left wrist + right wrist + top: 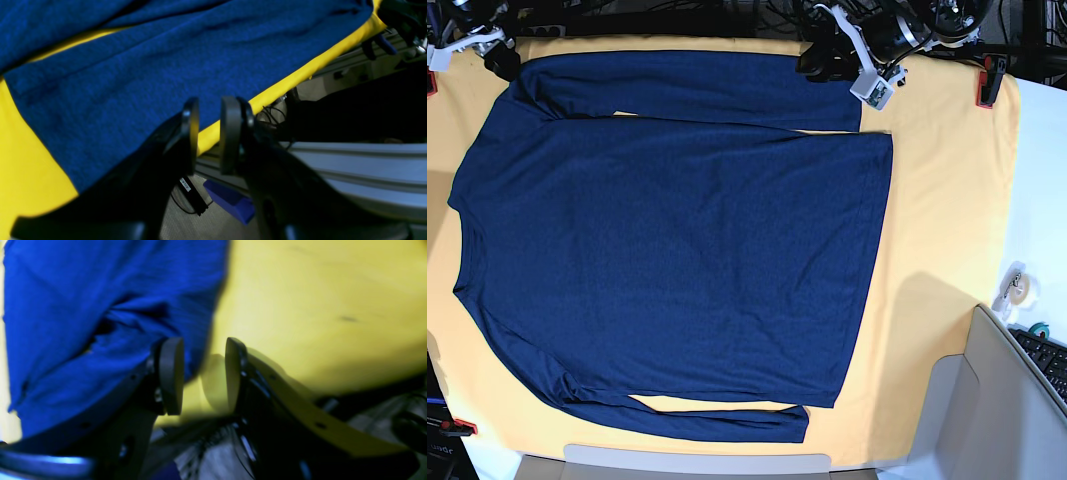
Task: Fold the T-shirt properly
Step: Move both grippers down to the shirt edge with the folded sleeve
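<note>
Hovering at the counter's (947,220) edge, the left gripper (209,133) shows a narrow gap between its pads, nothing in it; the T-shirt (677,250) lies flat just beyond its tips. Right gripper (203,373) stands parted wider, empty, shirt fabric bunched beside its left pad (170,375).

We see the right wrist view smeared by blur; the T-shirt (100,323) runs off its top edge, and the left wrist view crops it too.
</note>
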`<state>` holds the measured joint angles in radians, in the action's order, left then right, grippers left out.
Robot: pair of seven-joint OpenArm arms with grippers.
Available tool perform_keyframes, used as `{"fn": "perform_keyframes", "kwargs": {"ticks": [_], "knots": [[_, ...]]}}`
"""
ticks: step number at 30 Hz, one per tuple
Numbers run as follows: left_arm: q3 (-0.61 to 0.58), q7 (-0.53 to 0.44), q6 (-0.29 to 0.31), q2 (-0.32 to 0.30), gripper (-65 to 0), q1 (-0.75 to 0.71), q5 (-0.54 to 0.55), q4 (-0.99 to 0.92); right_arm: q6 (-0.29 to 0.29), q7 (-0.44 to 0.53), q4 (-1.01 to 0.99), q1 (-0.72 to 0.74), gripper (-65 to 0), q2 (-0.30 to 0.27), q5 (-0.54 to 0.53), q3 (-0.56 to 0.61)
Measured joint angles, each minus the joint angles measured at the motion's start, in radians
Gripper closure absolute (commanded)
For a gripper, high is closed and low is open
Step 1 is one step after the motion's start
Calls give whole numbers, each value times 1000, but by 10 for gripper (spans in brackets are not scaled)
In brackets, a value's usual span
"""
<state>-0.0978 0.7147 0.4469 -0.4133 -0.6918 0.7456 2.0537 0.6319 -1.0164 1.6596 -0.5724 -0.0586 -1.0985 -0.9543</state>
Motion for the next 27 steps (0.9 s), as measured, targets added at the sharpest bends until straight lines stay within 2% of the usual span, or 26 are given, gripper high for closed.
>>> {"fn": "perform_keyframes", "kwargs": {"ticks": [17,19,22,23,27], "knots": [[2,11,0,0,-117,33,0,-1,6,47,8,40,-206,103,105,26],[2,11,0,0,-117,33,0,-1,8,46,8,41,-170,103,105,34],[5,11,-1,0,-117,34,0,-1,8,39,8,43,-25,103,121,43],[11,11,0,0,-121,34,1,-6,8,35,7,44,0,103,124,46],[82,15,-3,33,-184,47,-1,-20,8,32,7,45,0,97,124,76]]}}
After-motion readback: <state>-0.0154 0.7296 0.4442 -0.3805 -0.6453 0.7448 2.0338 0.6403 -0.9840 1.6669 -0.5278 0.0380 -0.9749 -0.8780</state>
